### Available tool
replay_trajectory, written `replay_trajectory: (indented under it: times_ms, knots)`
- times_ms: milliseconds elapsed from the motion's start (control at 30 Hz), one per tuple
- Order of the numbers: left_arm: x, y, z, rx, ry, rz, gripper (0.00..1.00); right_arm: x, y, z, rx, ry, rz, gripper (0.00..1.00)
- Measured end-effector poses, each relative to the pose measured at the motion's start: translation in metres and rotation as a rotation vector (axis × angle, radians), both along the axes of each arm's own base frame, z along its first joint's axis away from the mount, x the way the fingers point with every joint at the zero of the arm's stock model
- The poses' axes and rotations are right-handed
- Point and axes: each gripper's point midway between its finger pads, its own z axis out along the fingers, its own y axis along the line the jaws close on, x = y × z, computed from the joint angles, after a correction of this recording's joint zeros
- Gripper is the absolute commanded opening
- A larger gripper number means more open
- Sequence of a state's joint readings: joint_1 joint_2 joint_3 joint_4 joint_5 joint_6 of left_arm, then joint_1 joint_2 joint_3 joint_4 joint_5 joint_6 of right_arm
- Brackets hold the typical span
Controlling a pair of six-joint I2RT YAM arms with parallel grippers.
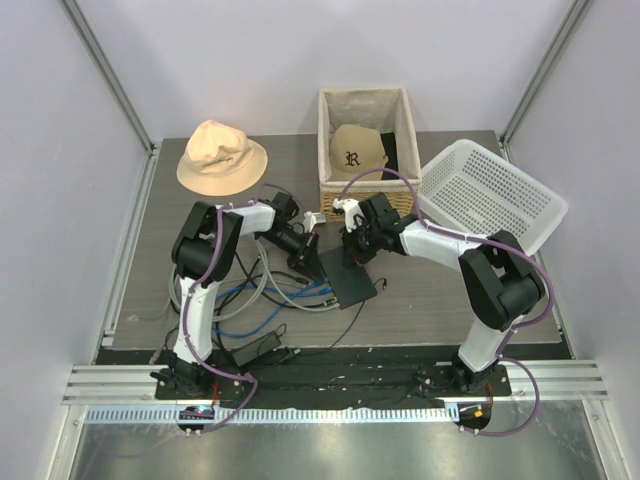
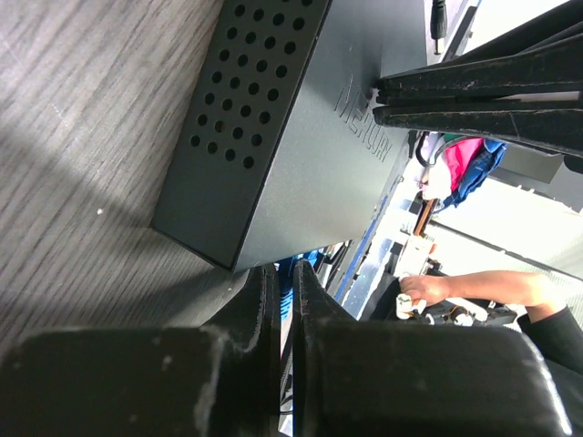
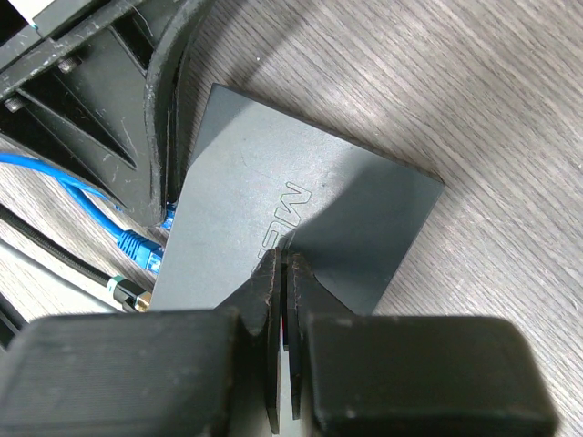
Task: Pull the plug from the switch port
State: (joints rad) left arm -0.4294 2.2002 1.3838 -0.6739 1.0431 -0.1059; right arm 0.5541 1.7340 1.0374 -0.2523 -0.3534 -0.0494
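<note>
The top view is bright and even, with soft light from above. The arms give only faint shadows on the counter, and the metal plate in front shines a little. In the left wrist view the background at the right is overexposed, and a broad shadow crosses the counter. The left tool and the right tool are dark and blurred near their own cameras, while the switch is sharp.

Plain pale walls are boxing in a grey wood-grain table, aluminium posts are running up the back corners, and soft even light is bouncing off the metal sheet up front.
</note>
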Motion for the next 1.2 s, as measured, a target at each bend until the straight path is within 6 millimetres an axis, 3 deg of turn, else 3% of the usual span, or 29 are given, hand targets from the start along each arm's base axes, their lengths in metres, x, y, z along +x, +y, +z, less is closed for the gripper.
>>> replay_trajectory:
  times_ms: [567, 867, 1200]
  knots:
    - [0.003, -0.001, 0.0, 0.006, 0.05, -0.019, 0.0, 0.0, 0.0, 0.0, 0.0, 0.0, 0.0, 0.02]
    - [-0.009, 0.003, -0.003, -0.039, 0.055, -0.033, 0.0, -0.001, 0.001, 0.0, 0.004, 0.0, 0.005, 0.02]
    - [0.006, 0.0, 0.0, 0.001, 0.017, -0.045, 0.0, 0.001, -0.001, 0.0, 0.002, -0.006, -0.003, 0.02]
